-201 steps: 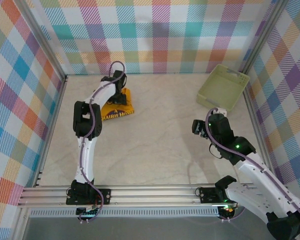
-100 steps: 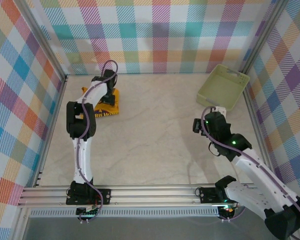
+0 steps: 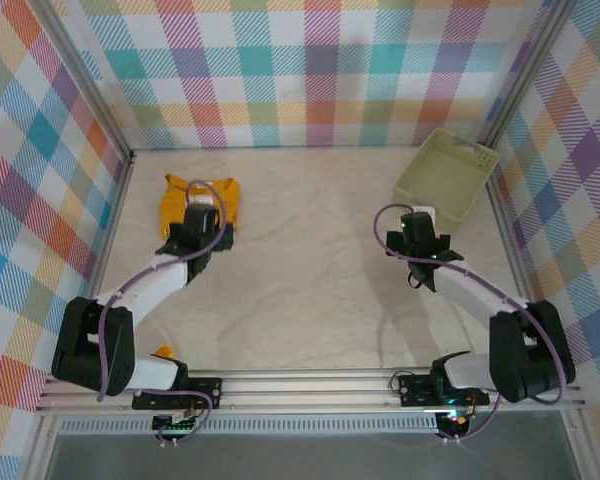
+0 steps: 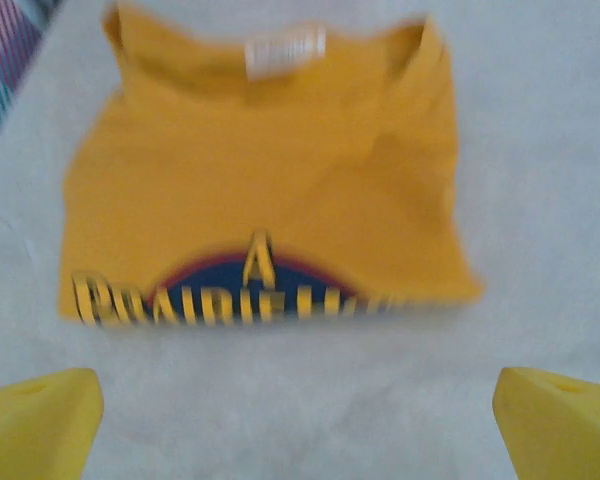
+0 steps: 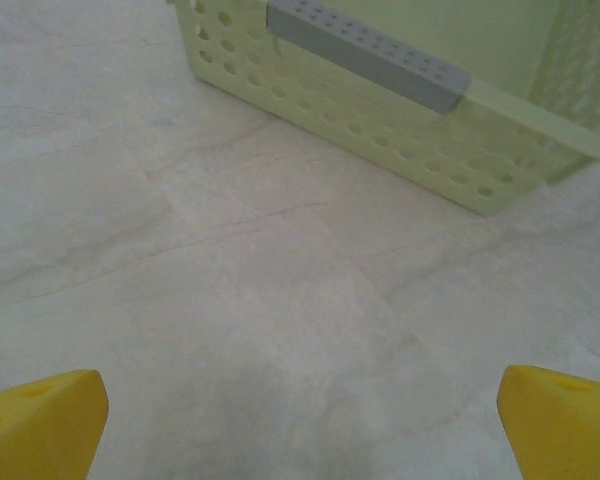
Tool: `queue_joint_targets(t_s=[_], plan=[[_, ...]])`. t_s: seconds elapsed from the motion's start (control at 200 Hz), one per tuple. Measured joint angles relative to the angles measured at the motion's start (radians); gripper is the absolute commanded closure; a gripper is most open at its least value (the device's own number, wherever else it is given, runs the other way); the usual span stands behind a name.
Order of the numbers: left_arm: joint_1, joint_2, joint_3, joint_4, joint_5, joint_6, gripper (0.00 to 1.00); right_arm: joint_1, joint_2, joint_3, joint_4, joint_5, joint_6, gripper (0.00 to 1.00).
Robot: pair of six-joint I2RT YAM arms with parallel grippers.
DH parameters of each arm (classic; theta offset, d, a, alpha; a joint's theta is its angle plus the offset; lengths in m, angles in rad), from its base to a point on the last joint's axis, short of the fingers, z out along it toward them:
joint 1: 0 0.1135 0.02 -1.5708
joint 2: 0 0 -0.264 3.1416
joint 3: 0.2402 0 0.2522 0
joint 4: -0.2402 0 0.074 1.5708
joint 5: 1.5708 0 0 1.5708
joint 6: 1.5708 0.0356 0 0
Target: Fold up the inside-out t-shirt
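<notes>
The inside-out t-shirt point(image 3: 180, 196) lies folded into a small mustard-orange packet at the far left of the table. In the left wrist view the t-shirt point(image 4: 270, 190) shows a white neck label point(image 4: 285, 48) at its far edge and a blue print with yellow letters point(image 4: 225, 292) along its near edge. My left gripper point(image 3: 202, 222) hangs just short of that near edge, open, with bare table between its yellow fingertips point(image 4: 35, 420). My right gripper point(image 3: 417, 222) is open over bare table on the right, its yellow fingertips point(image 5: 565, 420) wide apart and nothing between them.
A pale green perforated basket point(image 3: 447, 172) stands at the far right corner, its near wall point(image 5: 380, 90) just ahead of my right gripper. Metal frame posts and checked walls close the table on three sides. The near rail point(image 3: 300, 385) carries both arm bases.
The shirt packet slid a little left and back. My left arm then drew back toward the near side, off the shirt. My right arm folded back and its gripper finished opening.
</notes>
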Motion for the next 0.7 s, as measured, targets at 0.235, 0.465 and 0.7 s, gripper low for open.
queue_joint_targets(t_s=[0.235, 0.465, 0.7], plan=[[0.061, 0.053, -0.162, 0.287, 0.055, 0.021, 0.0, -0.111, 0.084, -0.12, 0.382, -0.152, -0.147, 0.0], [0.126, 0.165, -0.247, 0.599, 0.174, 0.044, 0.0, -0.236, 0.149, -0.226, 0.627, -0.355, -0.178, 0.0], [0.172, 0.205, -0.291, 0.723, 0.267, 0.044, 0.0, -0.288, 0.192, -0.245, 0.761, -0.417, -0.154, 0.0]])
